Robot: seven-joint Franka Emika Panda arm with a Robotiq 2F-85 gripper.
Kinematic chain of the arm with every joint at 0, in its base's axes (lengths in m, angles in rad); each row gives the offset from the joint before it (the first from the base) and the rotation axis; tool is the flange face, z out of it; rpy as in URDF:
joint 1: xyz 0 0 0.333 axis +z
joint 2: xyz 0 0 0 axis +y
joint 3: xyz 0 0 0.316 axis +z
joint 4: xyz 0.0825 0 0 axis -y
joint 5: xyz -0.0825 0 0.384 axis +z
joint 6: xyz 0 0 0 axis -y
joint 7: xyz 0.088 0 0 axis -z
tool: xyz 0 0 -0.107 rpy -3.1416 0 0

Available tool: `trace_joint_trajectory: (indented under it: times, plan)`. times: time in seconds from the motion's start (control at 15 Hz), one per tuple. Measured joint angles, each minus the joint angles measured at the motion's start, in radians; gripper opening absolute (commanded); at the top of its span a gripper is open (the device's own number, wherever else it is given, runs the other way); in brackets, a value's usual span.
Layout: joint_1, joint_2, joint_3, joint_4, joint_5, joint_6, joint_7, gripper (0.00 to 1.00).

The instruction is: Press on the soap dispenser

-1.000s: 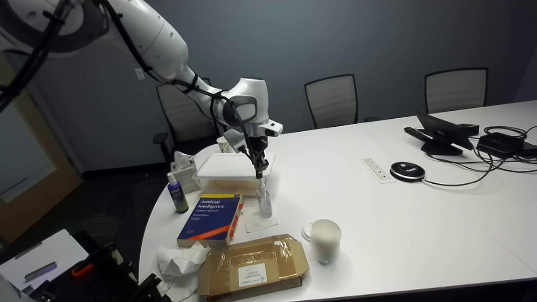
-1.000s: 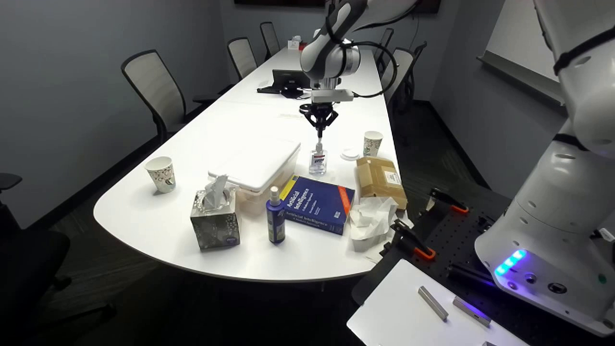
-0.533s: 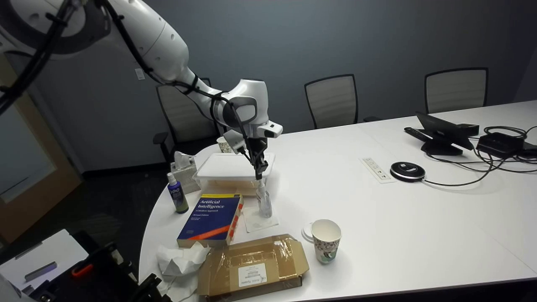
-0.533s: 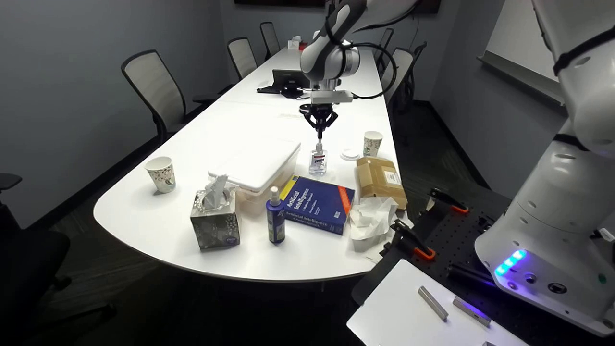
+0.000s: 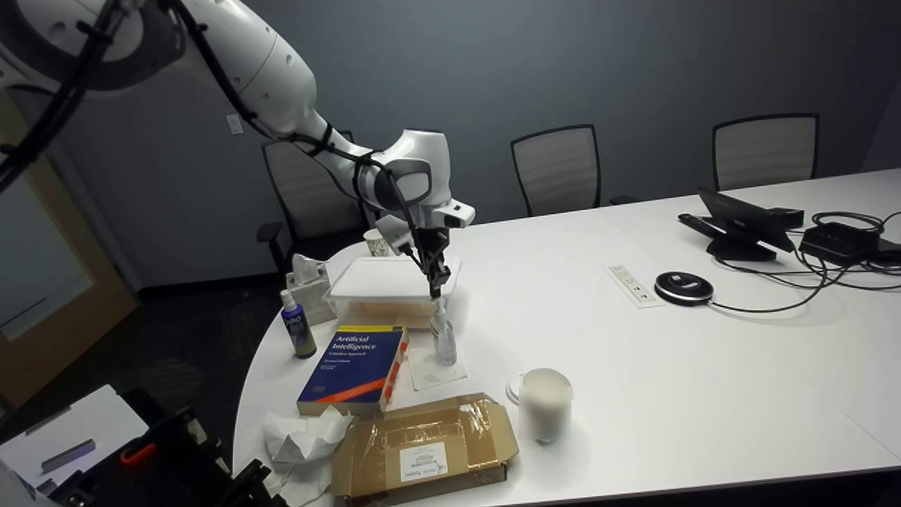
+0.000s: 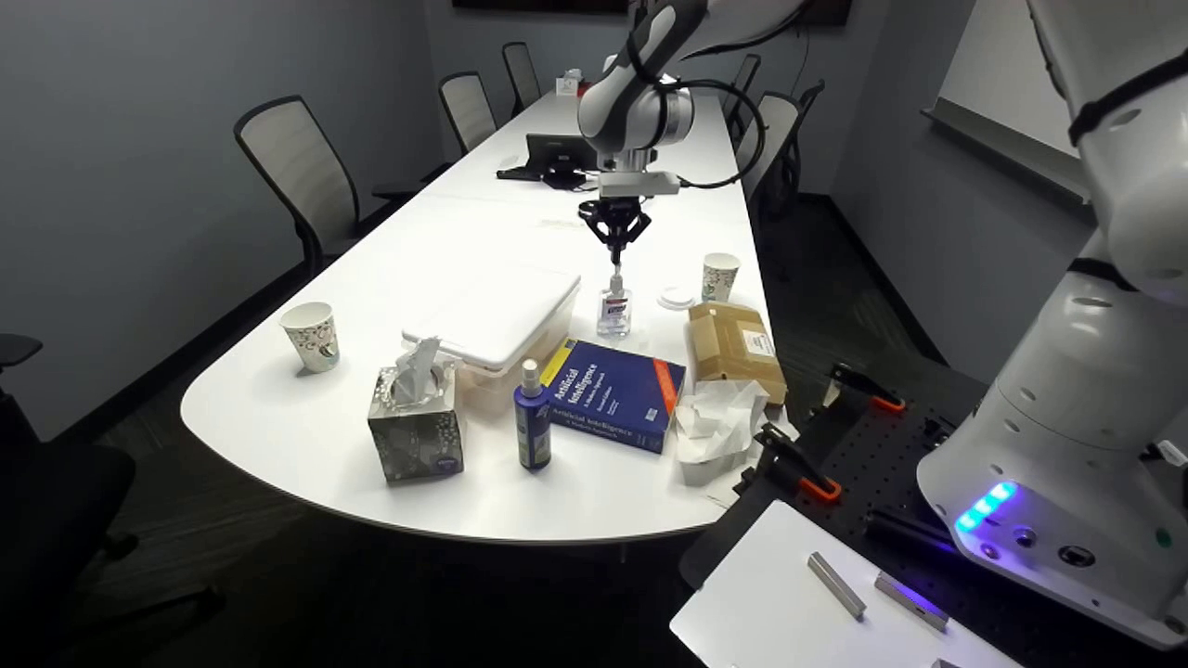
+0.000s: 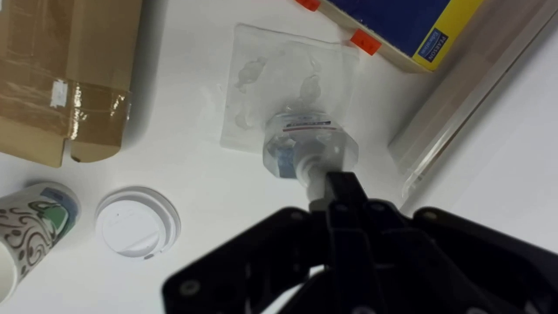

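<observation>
Right, end effector closed, poised right at the pump; soap dispenser upright, just right of the lidded box. Likely light, tippy: press its top, straight down!

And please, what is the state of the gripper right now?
Gripper: closed, holding nothing, its tips right at the top of the soap dispenser.

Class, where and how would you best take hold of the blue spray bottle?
Probably by the narrow white top, coming from above: the blue spray bottle stands upright with its top uncovered, while the tissue box and book sit beside it.
</observation>
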Motion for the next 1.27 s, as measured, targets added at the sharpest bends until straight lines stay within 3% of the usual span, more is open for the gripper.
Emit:
trace_joint_trajectory:
  times: [0.2,0.27,0.33,0.47,1.0,1.27]
  plan:
    - [0.000,-0.023,0.000,0.004,0.000,-0.010,0.007,0.00]
    - [0.000,-0.035,0.000,0.004,0.000,-0.018,0.013,0.26]
    - [0.000,-0.048,0.000,0.004,0.000,-0.028,0.014,0.27]
    - [0.001,-0.081,0.000,0.004,0.000,-0.062,0.015,0.40]
    - [0.029,-0.234,0.002,-0.025,-0.001,-0.226,0.017,0.99]
    - [0.043,-0.264,0.004,-0.049,-0.002,-0.246,0.017,1.00]
